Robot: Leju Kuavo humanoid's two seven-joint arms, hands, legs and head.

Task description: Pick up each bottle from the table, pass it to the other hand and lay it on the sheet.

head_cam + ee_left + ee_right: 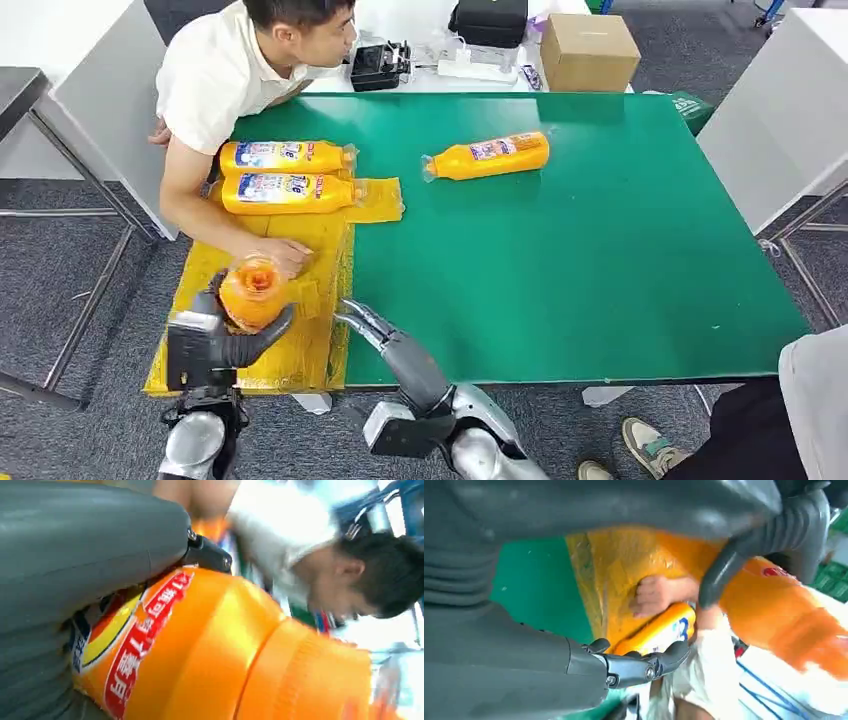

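Head view: left hand (215,335) is wrapped around an orange plastic bottle with a printed label (252,292), cap end toward the camera, over the crinkly yellow plastic sheet (300,355) at the near left corner of the green table (600,250). Right hand (365,322) sits just beside it, fingers apart, holding nothing. Two more orange bottles (287,175) lie side by side at the sheet's far end, one more orange bottle (487,156) is out on the green. A person's hand (283,255) rests on the sheet right behind the held bottle.

Left wrist view: thick grey thumb (90,545) pressed over the label, so the grip looks solid.

Right wrist view: dark fingers (639,665) spread, nothing in them.

Risk: that person's hand is close; lowering the bottle could bump it. A round bottle may also roll off the sheet.
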